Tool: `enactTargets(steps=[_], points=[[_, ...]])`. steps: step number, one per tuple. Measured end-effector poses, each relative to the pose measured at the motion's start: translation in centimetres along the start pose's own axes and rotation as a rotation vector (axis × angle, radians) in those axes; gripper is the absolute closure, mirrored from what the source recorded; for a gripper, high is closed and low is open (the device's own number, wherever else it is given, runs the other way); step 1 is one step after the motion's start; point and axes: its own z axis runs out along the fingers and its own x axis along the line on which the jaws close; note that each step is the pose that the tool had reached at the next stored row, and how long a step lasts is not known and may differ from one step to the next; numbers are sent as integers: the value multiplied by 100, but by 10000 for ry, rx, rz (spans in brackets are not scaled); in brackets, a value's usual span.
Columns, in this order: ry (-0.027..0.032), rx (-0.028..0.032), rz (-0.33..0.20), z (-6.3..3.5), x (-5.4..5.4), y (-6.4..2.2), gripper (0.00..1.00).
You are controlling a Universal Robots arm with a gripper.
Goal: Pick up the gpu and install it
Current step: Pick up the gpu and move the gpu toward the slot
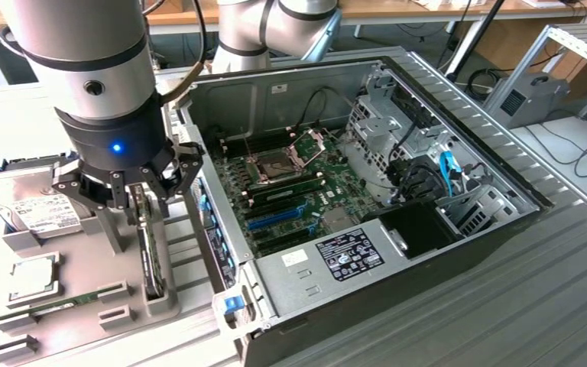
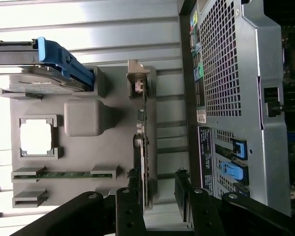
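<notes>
The gpu (image 1: pixel 152 256) stands on edge in a slot of the grey holder tray (image 1: pixel 74 332), to the exterior view's left of the open computer case (image 1: pixel 477 260). In the wrist view the gpu (image 2: pixel 143 147) shows as a thin green edge with its silver bracket (image 2: pixel 137 81) at the far end. My gripper (image 1: pixel 143 195) hangs just above the card with its jaws open. The gripper (image 2: pixel 157 196) has the card's near end between its black fingers (image 2: pixel 130 209), closer to one of them and not clamped.
On the tray lie a hard drive (image 1: pixel 28 205), a CPU (image 1: pixel 34 275) and a RAM stick (image 1: pixel 64 303). Inside the case the motherboard (image 1: pixel 309 183) has blue slots (image 1: pixel 273 219). The case's rear wall (image 2: pixel 236 98) stands close beside the tray. A second arm (image 1: pixel 273 27) stands behind.
</notes>
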Motion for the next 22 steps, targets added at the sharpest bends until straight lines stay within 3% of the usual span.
enactTargets(steps=[22], points=[[1, 1, 0, 50, 1, -63, 58]])
